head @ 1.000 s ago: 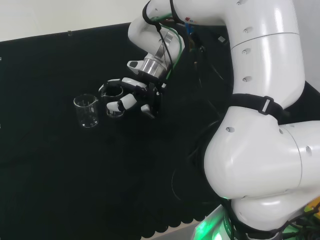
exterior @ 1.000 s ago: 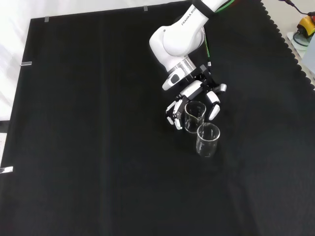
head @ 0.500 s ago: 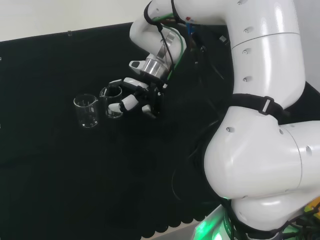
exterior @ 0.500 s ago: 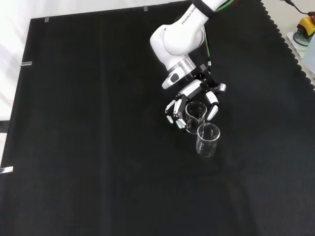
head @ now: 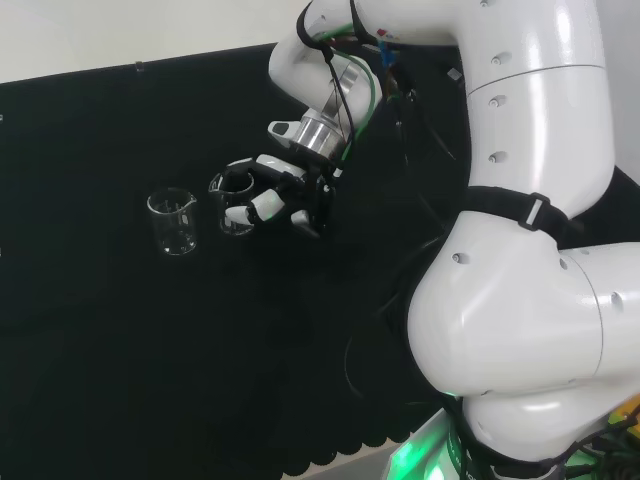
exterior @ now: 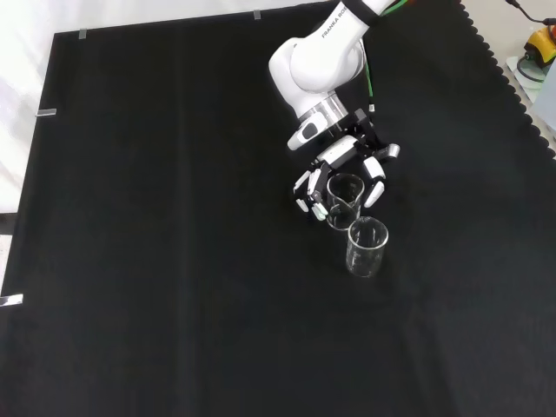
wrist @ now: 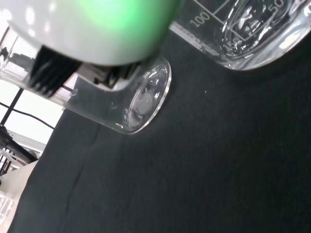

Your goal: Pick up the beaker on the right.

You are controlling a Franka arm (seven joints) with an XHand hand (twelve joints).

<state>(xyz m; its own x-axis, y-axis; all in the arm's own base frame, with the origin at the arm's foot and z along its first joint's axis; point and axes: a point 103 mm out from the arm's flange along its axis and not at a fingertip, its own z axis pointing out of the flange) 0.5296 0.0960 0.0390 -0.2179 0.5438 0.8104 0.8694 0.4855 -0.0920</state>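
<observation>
The hand (exterior: 346, 167) has its fingers curled round the right-hand beaker (head: 232, 203), the one standing to the right in the head view and farther off in the front view, so the grasp looks made. Whether its base has left the worktop (exterior: 156, 261) I cannot tell, so the lift is what remains. This beaker is clear glass, upright and apparently empty, just beside the second beaker (exterior: 366, 246), which stands free on the black cloth.
</observation>
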